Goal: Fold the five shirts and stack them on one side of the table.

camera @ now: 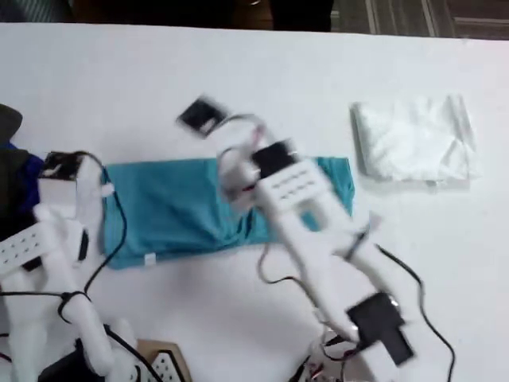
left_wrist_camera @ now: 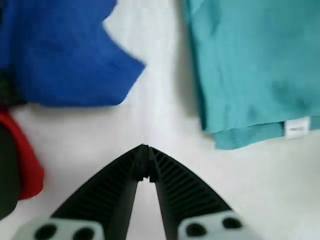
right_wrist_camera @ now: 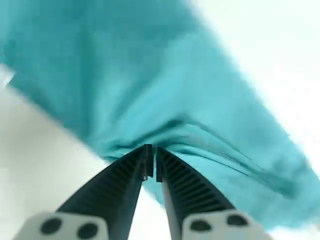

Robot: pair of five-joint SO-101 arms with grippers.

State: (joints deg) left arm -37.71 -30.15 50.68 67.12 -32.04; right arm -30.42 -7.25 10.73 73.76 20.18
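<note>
Two shirts, high view — teal cloth shirt (camera: 175,207) mid-table, wrinkled folded strip, long axis left-right; folded white cloth shirt (camera: 413,142) well apart.
Left wrist view: left gripper (left_wrist_camera: 146,160) closed, empty, near teal hem.
Right wrist view — right gripper (right_wrist_camera: 150,160) pinching bunched teal fabric.

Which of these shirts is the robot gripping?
The teal shirt, bunched in the right gripper's fingers; white shirt, blue shirt and red shirt lie free.

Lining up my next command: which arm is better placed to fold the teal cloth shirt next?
Right. The right gripper is shut on bunched fabric of the teal cloth shirt, ready to pull. The left gripper is shut over bare white table beside the shirt's edge, holding nothing.
</note>
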